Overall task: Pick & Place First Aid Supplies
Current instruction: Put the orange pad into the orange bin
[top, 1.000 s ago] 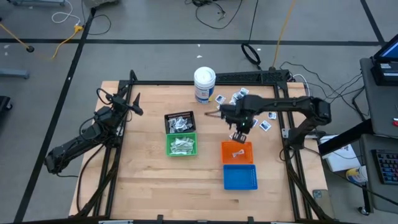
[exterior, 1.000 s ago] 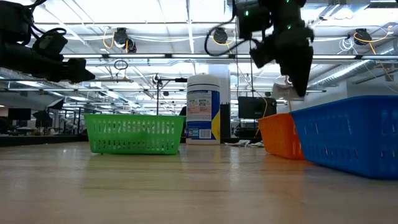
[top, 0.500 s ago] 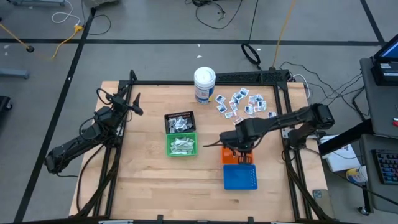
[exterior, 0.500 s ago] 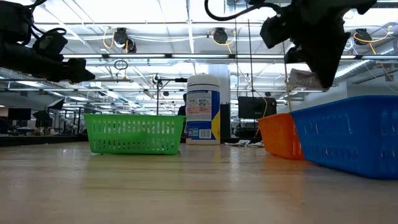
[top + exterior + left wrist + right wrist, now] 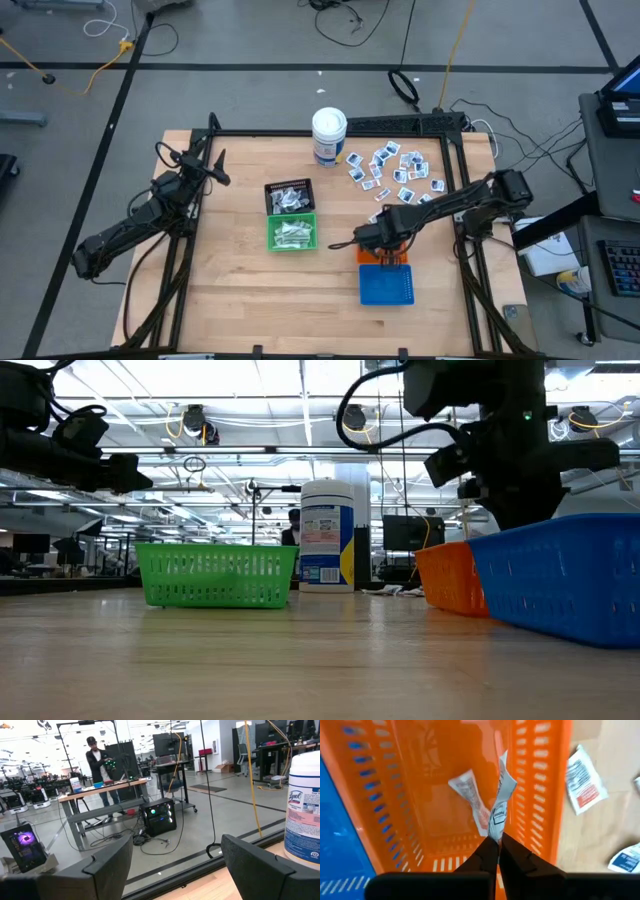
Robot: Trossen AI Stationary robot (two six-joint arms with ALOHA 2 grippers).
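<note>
Looking straight down first: my right gripper [image 5: 384, 243] sits over the orange basket [image 5: 372, 250], which touches the blue basket [image 5: 386, 284] on its near side. Loose packets [image 5: 390, 168] lie scattered by the table's [image 5: 230, 290] far right corner, just beside the white canister [image 5: 328, 136]. Black basket [image 5: 288, 195] and green basket [image 5: 293, 233] sit mid-table, touching, both w/ packets inside. Bare wood left of them and along the near edge, so plenty of room there. Left arm is parked off the table's left edge, left gripper [image 5: 216, 166] near the far left corner.

Low view: right arm hangs above the orange basket [image 5: 452, 577], fingertips hidden behind the blue basket's [image 5: 565, 573] wall. Green basket [image 5: 215, 574] and canister [image 5: 327, 534] stand well apart from it, clear gap between. Left arm is high at the upper left.

Left wrist: left gripper [image 5: 175, 865] fingers spread wide, nothing between them; canister [image 5: 303, 820] at the edge, person [image 5: 102, 767] at a bench beyond the table.

Right wrist: right gripper [image 5: 498, 845] pinched tight on a packet [image 5: 501, 802], inside the orange basket [image 5: 420, 795]. Another packet [image 5: 470, 797] lies on the basket floor, touching the held one. More packets on the wood outside the rim.
</note>
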